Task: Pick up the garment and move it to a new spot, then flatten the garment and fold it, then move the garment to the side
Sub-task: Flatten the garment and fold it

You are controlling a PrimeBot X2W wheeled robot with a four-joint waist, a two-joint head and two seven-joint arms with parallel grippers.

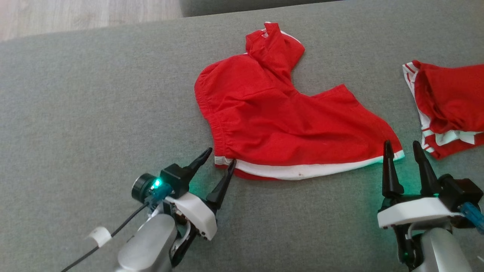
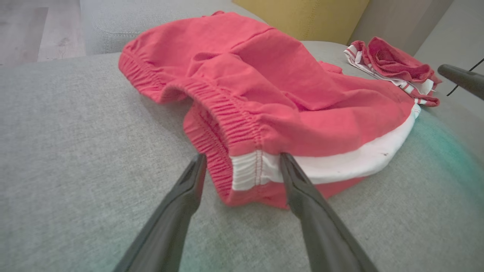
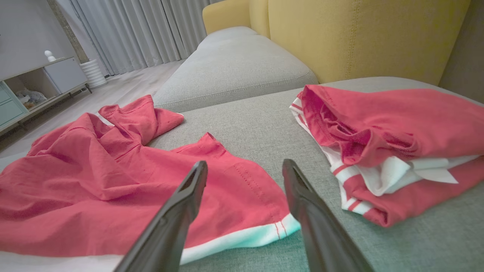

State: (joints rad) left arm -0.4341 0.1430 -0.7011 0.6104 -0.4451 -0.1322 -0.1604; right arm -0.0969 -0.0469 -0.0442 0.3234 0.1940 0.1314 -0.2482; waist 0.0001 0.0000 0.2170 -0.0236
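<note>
As the garment lies now, head view: the garment (image 1: pixel 280 113), red shorts with a white stripe, is spread but rumpled on the grey sofa cushion (image 1: pixel 94 94), one leg bunched at the far end. A second red garment (image 1: pixel 450 102) sits apart to the right.
Left gripper, head view: the left gripper (image 1: pixel 222 156) stands wide open with nothing in it, at the waistband end of the near edge, its inner finger against the cloth.
Right gripper, head view: the right gripper (image 1: pixel 401 143) is spread just as wide and empty, its tips level with the hem corner of that same edge.
Waistband, left wrist view: the waistband (image 2: pixel 223 113) corner, where the white stripe (image 2: pixel 340 162) begins, lies between the two fingers. One tip is at the stripe, the other just beside the elastic over bare cushion.
Hem, right wrist view: the hem corner (image 3: pixel 280 226) shows between the fingers, close against the right-hand one. Whether they touch I cannot tell.
Step in hand: to my eye, taking both near corners before the lift.
Doing it well: I would ease each gripper further in so both layers sit between the fingers. Then close the two together and raise them evenly, keeping the edge taut and the right one clear of the second garment.
</note>
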